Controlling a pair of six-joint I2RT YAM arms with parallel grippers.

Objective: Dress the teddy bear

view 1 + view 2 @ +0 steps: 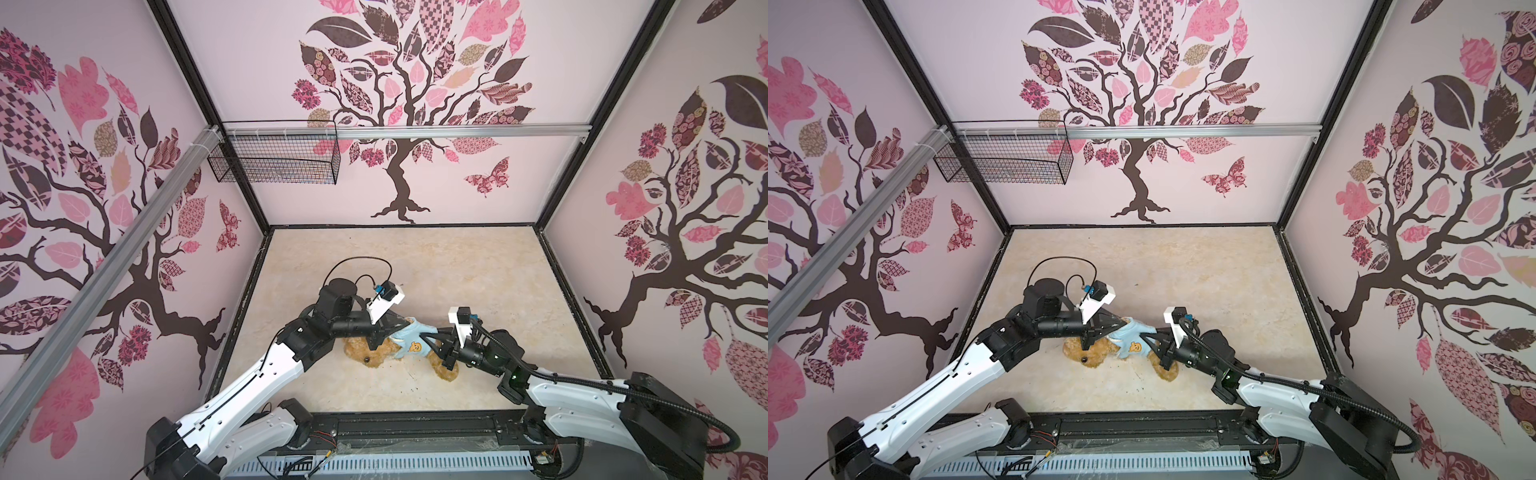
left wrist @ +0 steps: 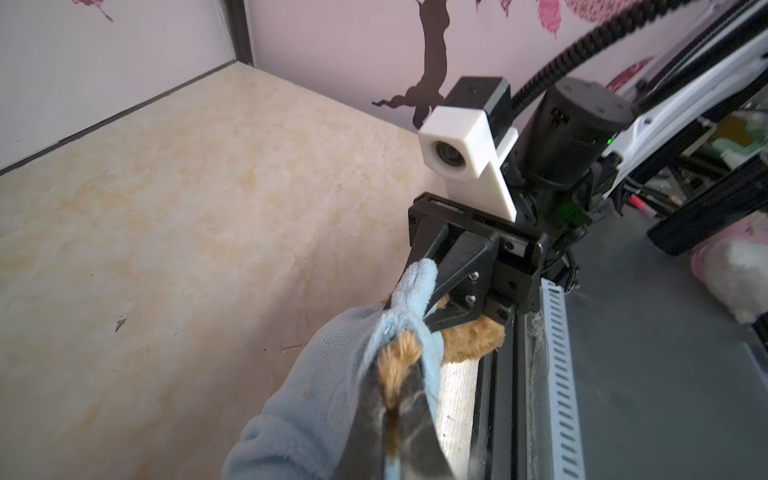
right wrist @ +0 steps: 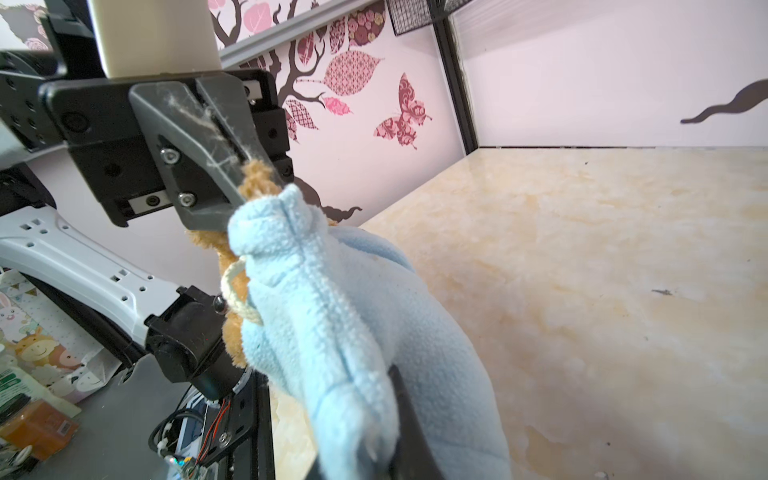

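While the left gripper point(image 3: 254, 176) is pinched tight on a tuft of paw fur of the teddy bear point(image 1: 365, 356), where the paw pokes out of the sleeve cuff point(image 3: 270, 220), the right gripper point(image 2: 426, 313) is clamped on a fold of the light-blue shirt point(image 1: 415, 337) just opposite. Which part of the shirt that fold belongs to cannot be told.

The bear is held up above the table point(image 1: 457, 270) close to its near edge and about midway across. Its head is to the left, its bare legs are to the right, and the shirt is around its torso with the orange print point(image 1: 413, 345) facing up.

The step in hand looks like drawing the arm fully through the sleeve. To do it well, the left gripper should pull the paw slowly along the sleeve's own line, away from the torso toward the far side. Meanwhile the right gripper should hold the cloth back toward the right, so the cuff slides down the arm instead of the whole bear dragging. A hold on fur alone probably slips under a jerk.

A cream cord point(image 3: 239, 291) loops just beside the cuff and could snag. The two grippers' tips are near each other, so there is little room to swing. The wire basket point(image 1: 274, 160) on the far wall is well apart and hinders nothing.
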